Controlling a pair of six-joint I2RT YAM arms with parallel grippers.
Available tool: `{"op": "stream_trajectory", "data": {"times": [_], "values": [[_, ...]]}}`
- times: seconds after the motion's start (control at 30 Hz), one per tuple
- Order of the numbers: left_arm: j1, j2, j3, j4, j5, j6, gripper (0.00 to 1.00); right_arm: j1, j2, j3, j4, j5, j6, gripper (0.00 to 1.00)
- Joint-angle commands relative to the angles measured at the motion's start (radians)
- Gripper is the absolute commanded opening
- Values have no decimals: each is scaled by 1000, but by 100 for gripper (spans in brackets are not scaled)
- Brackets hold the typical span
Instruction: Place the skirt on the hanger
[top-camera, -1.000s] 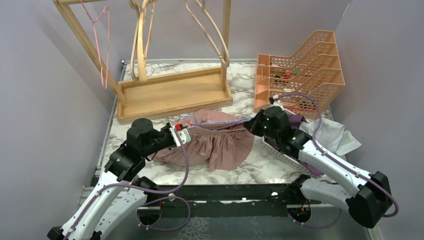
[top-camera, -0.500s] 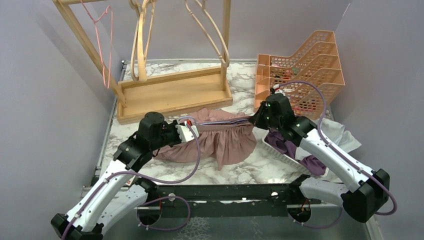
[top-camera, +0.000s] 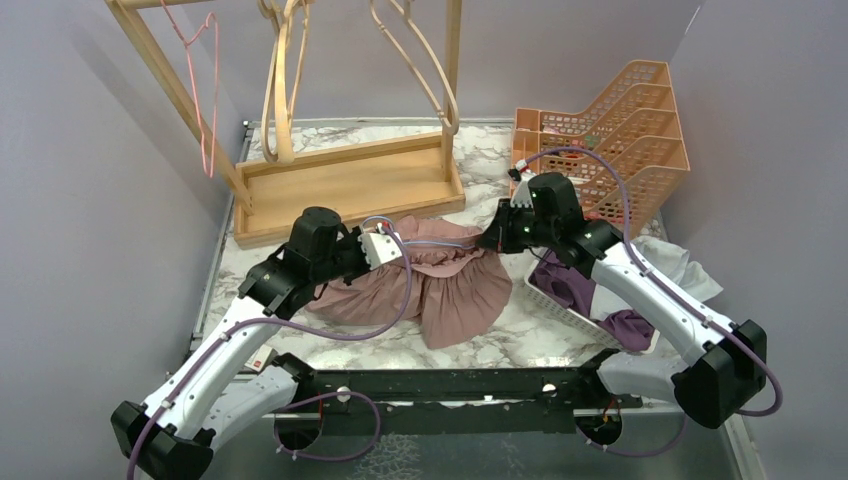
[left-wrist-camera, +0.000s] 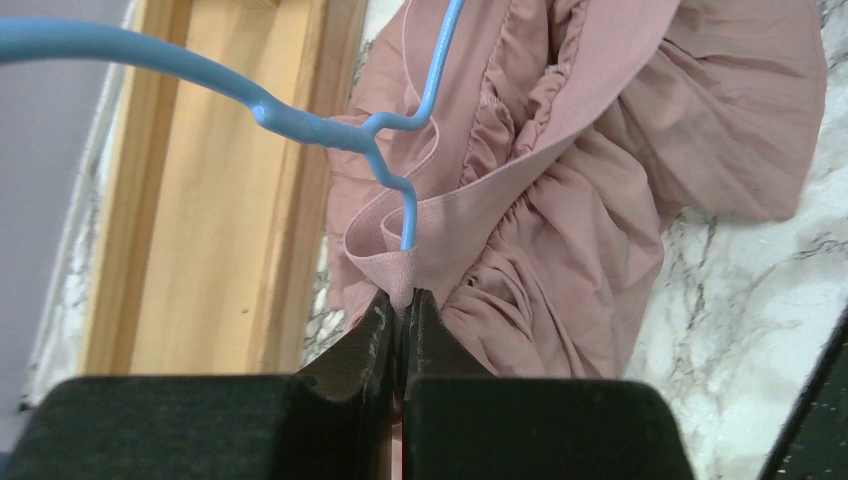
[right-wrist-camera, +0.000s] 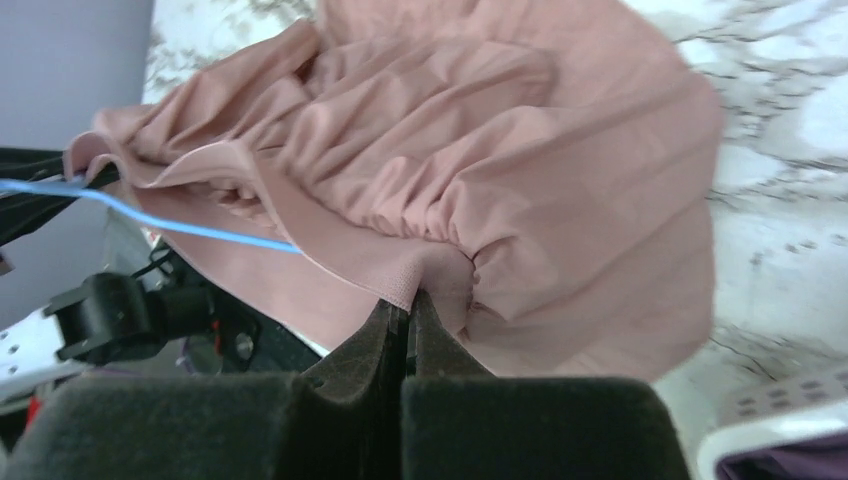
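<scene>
The dusty pink skirt (top-camera: 445, 285) hangs between both arms above the marble table, its waistband slack and its hem resting on the table. My left gripper (left-wrist-camera: 402, 298) is shut on the waistband's left end (left-wrist-camera: 400, 270). A blue wire hanger (left-wrist-camera: 330, 130) runs through the waistband there, its tip going into the fold by my fingers. My right gripper (right-wrist-camera: 406, 300) is shut on the waistband's right end (right-wrist-camera: 400, 285), and the blue hanger wire (right-wrist-camera: 190, 228) shows inside the skirt (right-wrist-camera: 500, 170). In the top view the left gripper (top-camera: 392, 247) and right gripper (top-camera: 492, 238) face each other.
A wooden rack (top-camera: 345, 185) with wooden hangers (top-camera: 285, 80) and a pink wire hanger (top-camera: 205, 90) stands at the back left. An orange mesh organiser (top-camera: 610, 125) is at the back right. A white basket (top-camera: 580, 315) with purple cloth and a white garment (top-camera: 670, 270) lies to the right.
The right arm has risen and the left one has come down, holding the skirt's waistband off the table. The skirt now hangs bunched closer to the middle.
</scene>
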Motion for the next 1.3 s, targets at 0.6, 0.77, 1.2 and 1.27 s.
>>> {"op": "stream_trajectory", "data": {"times": [0.6,0.77,1.2,1.27], "values": [[6,2,61,214,236,-239,0,-6,59,47,266,-503,123,1],[5,39,-14,364,262,-326,0,-6,72,-9,288,-506,58,1],[4,-22,-221,548,302,-319,0,-6,14,86,113,-335,-298,40],[4,-18,-228,547,305,-310,0,-8,-4,59,180,-380,-363,40]]}}
